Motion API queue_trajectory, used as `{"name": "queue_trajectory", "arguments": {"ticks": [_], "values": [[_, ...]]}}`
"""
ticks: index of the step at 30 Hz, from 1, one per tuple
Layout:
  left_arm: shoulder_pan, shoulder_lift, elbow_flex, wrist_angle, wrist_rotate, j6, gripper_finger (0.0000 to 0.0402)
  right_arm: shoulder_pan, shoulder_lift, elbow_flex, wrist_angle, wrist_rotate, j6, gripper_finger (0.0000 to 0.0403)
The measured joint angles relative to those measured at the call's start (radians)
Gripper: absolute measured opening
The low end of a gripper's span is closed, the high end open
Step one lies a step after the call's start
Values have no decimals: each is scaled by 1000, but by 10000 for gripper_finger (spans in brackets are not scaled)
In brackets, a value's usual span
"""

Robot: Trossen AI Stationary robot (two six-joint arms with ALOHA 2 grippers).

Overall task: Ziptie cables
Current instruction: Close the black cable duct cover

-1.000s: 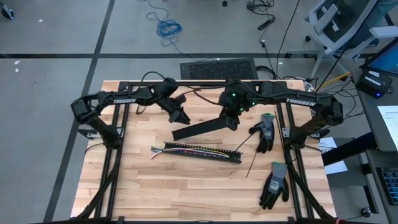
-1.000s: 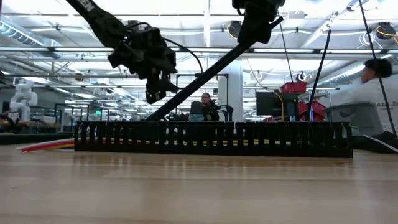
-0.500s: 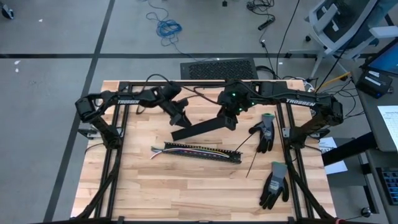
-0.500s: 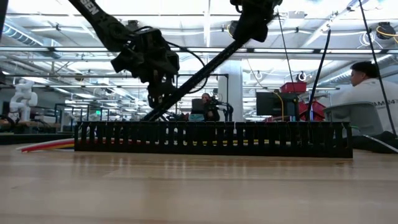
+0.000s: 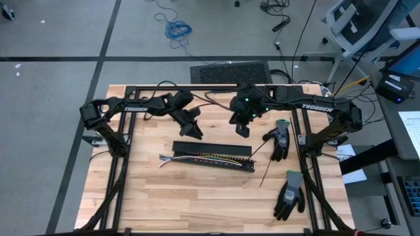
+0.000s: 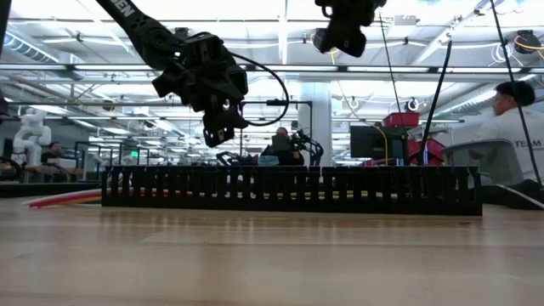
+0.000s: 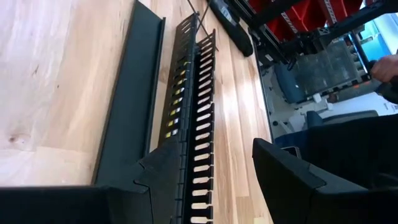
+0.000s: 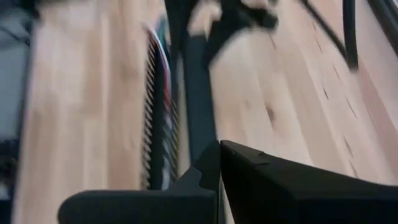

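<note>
The left claw (image 5: 195, 132) hangs above the wooden worktop (image 5: 144, 196) at about 10 o'clock from its centre, just above the left end of a flat black cover strip (image 5: 211, 148). In the left wrist view its dark fingers (image 7: 292, 180) stand partly apart with nothing between them, so it is about half open and holds nothing.

Below it, near the worktop's middle, lies a long black slotted cable duct (image 5: 213, 161), running from 9 o'clock to 3 o'clock with a slight tilt. Inside the duct lie the cables (image 5: 197, 157): yellow, green and red strands show through the open top and through the side slots, and their loose ends spill out of the duct's left end onto the wood. The cover strip lies flat just beside the duct on its far side, parallel to it; touching or not cannot be told.

The right claw (image 5: 243, 128) hangs above the right end of the strip, at about 1 o'clock from the centre. It is shut.

Farther right, two dark work gloves (image 5: 279, 141) lie on the worktop near 3 and 4 o'clock, and a thin black zip tie (image 5: 266, 174) lies between them.
</note>
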Motion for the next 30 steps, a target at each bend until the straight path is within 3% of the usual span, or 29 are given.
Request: {"name": "queue_trajectory", "arguments": {"ticks": [5,9,13,18,24,27,30], "values": [[6,0,0,-35,-31,66,198,3,41,-40,-111,57,-60,0],[6,-13,0,-131,-234,182,198,26,78,-161,-52,69,-16,0],[7,-45,1,-156,-405,206,198,48,115,-301,155,74,31,12],[-8,-115,72,-232,-495,262,198,88,184,-405,353,75,-10,78],[-76,-182,146,-438,-766,534,198,105,307,-423,386,140,68,193],[-92,-199,146,-450,-803,545,198,105,350,-399,394,147,76,231],[-104,-201,148,-450,-806,544,198,105,393,-381,387,143,96,240]]}}
